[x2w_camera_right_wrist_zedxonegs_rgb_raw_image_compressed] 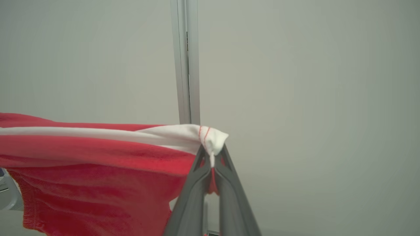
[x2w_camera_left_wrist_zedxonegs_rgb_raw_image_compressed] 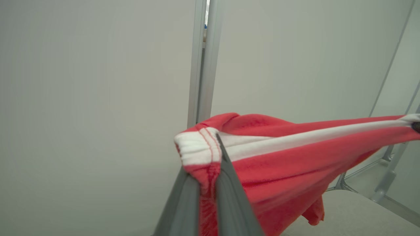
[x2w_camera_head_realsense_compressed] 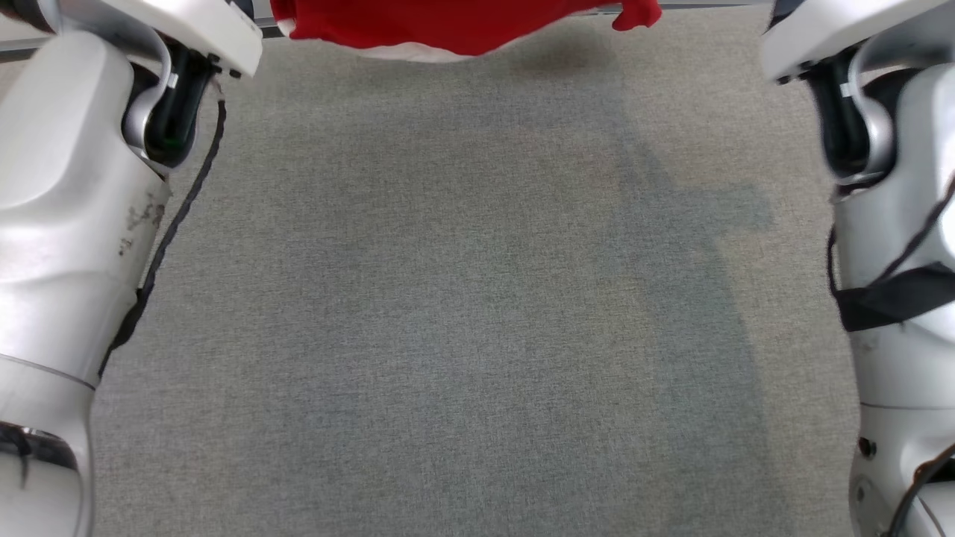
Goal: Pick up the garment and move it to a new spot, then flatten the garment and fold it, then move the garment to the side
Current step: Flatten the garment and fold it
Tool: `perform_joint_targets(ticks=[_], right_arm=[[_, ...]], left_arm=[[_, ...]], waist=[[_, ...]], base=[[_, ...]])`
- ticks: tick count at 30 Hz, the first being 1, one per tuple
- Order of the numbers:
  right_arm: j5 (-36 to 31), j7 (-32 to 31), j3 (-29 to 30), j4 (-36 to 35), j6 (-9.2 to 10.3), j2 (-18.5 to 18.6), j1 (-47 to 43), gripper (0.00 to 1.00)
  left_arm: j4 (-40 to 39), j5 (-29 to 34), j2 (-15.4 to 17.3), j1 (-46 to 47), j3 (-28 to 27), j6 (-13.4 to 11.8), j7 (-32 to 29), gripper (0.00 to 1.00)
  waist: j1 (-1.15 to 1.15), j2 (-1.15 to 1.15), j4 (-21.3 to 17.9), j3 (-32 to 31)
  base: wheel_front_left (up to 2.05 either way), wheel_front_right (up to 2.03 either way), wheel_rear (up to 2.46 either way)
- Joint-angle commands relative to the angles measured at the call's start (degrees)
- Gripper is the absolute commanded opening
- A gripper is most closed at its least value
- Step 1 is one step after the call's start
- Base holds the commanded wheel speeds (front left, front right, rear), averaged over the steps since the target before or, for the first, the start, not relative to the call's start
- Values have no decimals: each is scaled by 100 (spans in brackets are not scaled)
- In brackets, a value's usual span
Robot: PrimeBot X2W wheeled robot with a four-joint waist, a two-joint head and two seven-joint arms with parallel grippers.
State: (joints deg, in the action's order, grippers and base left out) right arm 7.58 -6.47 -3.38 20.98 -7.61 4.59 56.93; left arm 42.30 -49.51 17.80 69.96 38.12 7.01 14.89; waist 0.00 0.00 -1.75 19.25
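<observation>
Red garment (x2w_camera_left_wrist_zedxonegs_rgb_raw_image_compressed: 288,157) btwn 2 grippers (x2w_camera_left_wrist_zedxonegs_rgb_raw_image_compressed: 206,170) (x2w_camera_right_wrist_zedxonegs_rgb_raw_image_compressed: 212,154)

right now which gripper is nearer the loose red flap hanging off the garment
Right, it seems. The flap hangs by the garment's right end, which the right gripper pinches; the left gripper clamps the far end.

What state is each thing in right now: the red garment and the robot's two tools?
garment, held in the air above the grey surface, stretched between the two tools, rest hanging loose.
left tool, shut on one end of the garment's white band.
right tool, shut on the band's other end.
grey surface, garment's shadow on it.
</observation>
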Motion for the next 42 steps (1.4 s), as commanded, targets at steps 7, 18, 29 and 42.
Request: perform_joint_targets(ticks=[7, 18, 29, 42], right_arm=[[382, 784, -353, 1794, 19, -144, -169, 0], [1605, 1992, -1462, 2854, 19, -150, -1853, 0], [1257, 2170, -1376, 1699, 19, -145, -3786, 0], [513, 636, -325, -1584, 41, -116, -6579, 0]], left_arm=[[1039, -220, -424, -669, -102, 44, 33, 0], [132, -252, -171, -2757, -388, 47, 35, 0], [-1507, 570, 138, -4927, -1093, 46, 36, 0], [-2671, 786, 357, -6923, -1586, -260, 18, 0]], waist=[[0, 0, -96, 130], [0, 0, -58, 45], [0, 0, -57, -612], [0, 0, 47, -1507]], base=[[0, 0, 0], [0, 0, 0], [0, 0, 0], [0, 0, 0]])
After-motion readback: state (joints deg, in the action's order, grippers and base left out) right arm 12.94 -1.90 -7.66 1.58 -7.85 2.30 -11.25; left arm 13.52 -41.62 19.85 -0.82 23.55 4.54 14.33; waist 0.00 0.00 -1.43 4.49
